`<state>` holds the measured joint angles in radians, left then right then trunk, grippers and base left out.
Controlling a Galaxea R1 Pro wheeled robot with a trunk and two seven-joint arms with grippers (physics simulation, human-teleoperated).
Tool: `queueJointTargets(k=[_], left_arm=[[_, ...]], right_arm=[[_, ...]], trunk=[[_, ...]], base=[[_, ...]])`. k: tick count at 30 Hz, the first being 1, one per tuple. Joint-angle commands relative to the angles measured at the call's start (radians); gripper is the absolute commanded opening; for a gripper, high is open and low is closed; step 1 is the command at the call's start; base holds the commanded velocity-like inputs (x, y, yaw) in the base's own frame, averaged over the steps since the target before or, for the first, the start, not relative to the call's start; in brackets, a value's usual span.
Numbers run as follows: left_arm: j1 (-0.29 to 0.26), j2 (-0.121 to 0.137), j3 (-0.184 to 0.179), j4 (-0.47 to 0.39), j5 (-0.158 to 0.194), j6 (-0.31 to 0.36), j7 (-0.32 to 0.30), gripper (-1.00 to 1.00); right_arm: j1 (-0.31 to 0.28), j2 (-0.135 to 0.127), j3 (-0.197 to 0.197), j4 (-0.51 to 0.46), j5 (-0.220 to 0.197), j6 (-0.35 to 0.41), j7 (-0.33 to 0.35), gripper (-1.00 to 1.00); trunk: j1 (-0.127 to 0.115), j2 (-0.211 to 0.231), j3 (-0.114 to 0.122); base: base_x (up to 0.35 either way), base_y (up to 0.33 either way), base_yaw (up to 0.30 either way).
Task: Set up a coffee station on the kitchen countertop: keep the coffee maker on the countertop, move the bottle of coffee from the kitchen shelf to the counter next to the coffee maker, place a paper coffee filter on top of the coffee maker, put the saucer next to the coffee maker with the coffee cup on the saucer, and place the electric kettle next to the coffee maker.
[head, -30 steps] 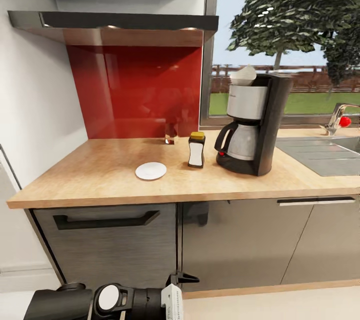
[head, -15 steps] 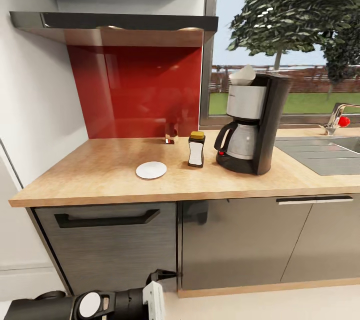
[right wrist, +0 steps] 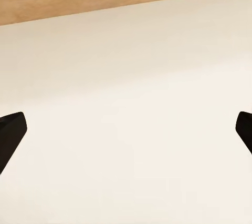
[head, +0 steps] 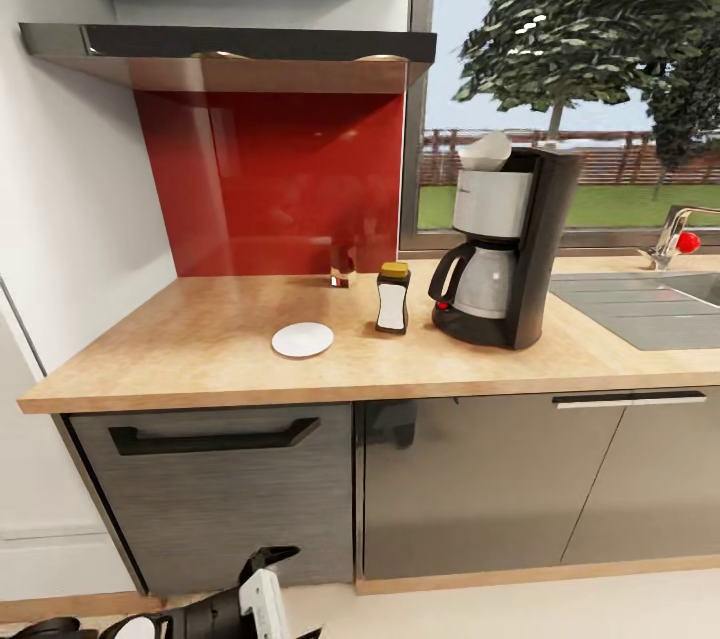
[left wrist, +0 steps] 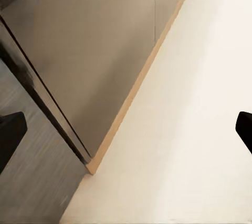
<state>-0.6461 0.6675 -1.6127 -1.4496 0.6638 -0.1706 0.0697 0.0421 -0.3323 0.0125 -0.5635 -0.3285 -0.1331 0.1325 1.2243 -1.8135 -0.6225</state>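
Left end effector (left wrist: pixel 126 134) and right end effector (right wrist: pixel 126 134) both stand released, fingertips wide apart over pale floor (right wrist: pixel 131 103). On the worktop (head: pixel 200 339), the coffee maker (head: pixel 505 249) carries a paper filter (head: pixel 487 151); its front lettering is illegible. Beside it stand the coffee bottle (head: pixel 393 299) and saucer (head: pixel 302 339).

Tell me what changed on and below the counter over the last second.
The left arm, with its end effector, slid toward the picture's lower left corner, in front of the cabinets. Nothing was grasped or released. The view shifted slightly early on. The saucer, coffee bottle and coffee maker with its filter kept their places.
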Motion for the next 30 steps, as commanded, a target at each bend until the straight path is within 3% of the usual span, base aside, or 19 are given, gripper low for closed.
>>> queueJointTargets(k=[1,9,15,18,21,25,27,30], left_arm=[[0.009,0.002,-0.006,0.01,0.007,-0.006,0.015,1.0],[0.111,0.008,-0.006,0.121,0.026,-0.007,0.044,1.0],[0.152,0.007,-0.001,0.162,0.041,-0.007,0.07,1.0],[0.173,0.002,0.003,0.169,0.05,-0.008,0.172,1.0],[0.188,-0.004,0.007,0.17,0.053,-0.009,0.233,1.0],[0.215,-0.01,0.042,0.174,0.057,-0.01,0.287,1.0],[0.258,-0.019,0.094,0.183,0.059,-0.01,0.333,1.0],[0.328,-0.069,0.189,0.22,0.061,-0.01,0.399,1.0]], right_arm=[[0.001,-0.001,0.001,-0.001,-0.01,-0.002,0.004,1.0],[0.001,0.0,0.001,0.0,-0.01,-0.002,0.004,1.0],[0.001,0.0,0.001,0.0,-0.01,-0.002,0.004,1.0],[0.001,0.0,0.001,0.001,-0.01,-0.002,0.004,1.0],[0.001,-0.001,0.001,0.001,-0.01,-0.002,0.004,1.0],[0.001,-0.001,0.001,0.001,-0.01,-0.002,0.004,1.0],[0.001,-0.001,0.001,0.001,-0.01,-0.002,0.004,1.0],[0.001,-0.001,0.001,0.001,-0.01,-0.002,0.005,1.0]], trunk=[[0.0,-0.001,-0.001],[0.0,-0.001,-0.001],[0.0,-0.001,-0.001],[0.0,-0.001,-0.001],[0.0,-0.001,-0.001],[0.0,-0.001,-0.001],[0.0,-0.001,-0.001],[0.0,-0.001,-0.001]], base=[[0.0,0.0,0.0],[0.0,0.0,0.0],[0.0,0.0,0.0],[0.0,0.0,0.0],[0.0,0.0,0.0],[0.0,0.0,0.0],[0.0,0.0,0.0],[0.0,0.0,0.0]])
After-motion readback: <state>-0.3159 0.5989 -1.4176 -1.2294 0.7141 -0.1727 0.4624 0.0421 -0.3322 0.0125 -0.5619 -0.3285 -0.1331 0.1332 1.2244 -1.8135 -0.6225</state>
